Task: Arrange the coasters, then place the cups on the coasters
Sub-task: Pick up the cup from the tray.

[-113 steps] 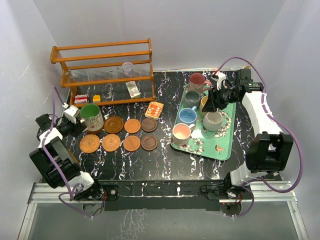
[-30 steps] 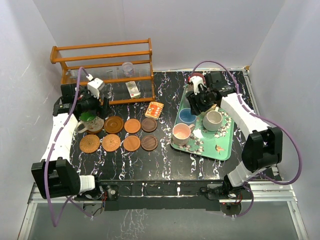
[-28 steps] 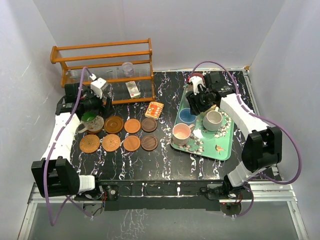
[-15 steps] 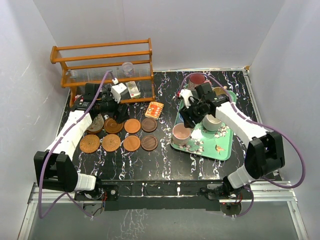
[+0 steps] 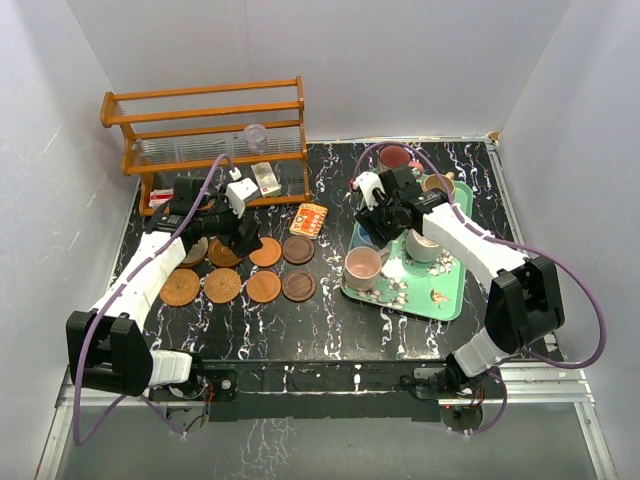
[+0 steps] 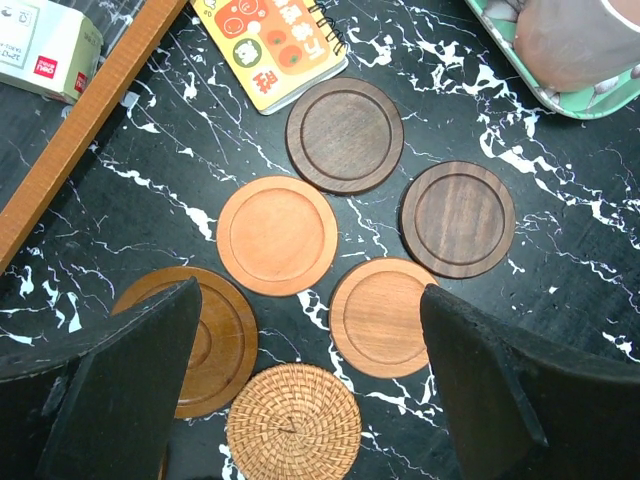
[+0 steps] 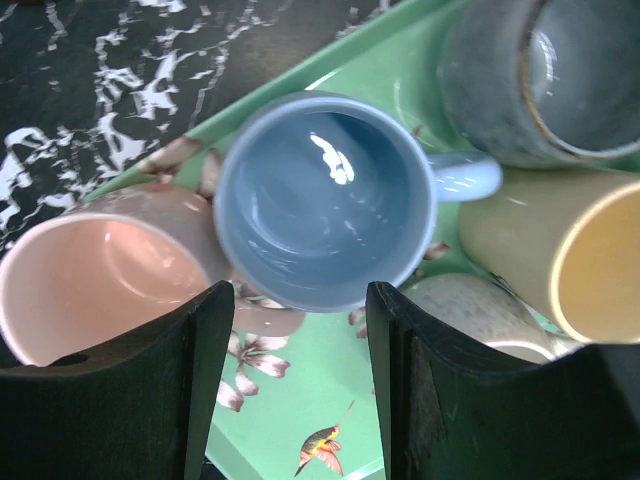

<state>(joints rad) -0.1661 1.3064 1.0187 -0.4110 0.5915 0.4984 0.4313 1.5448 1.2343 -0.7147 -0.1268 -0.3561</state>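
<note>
Left gripper (image 6: 308,292) hangs wide open, empty, over the coasters (image 6: 277,248); right gripper (image 7: 300,295) — half-spread — is closing on the blue mug (image 7: 325,195), not yet gripping it.

Found left hand (image 6: 310,300) spread wide, nothing held, above black marbled table (image 6: 590,310). Counted six coasters lying flat, none overlapping: two dark brown coasters (image 6: 345,135) (image 6: 458,218), two light orange coasters (image 6: 278,235) (image 6: 385,317), woven coaster (image 6: 293,423), mid-brown coaster (image 6: 228,340) partly hidden by one finger. Noted orange patterned card (image 6: 270,40) just beyond, wooden rack rail (image 6: 90,120) at left, green tray (image 6: 505,45) corner at upper right.
</note>
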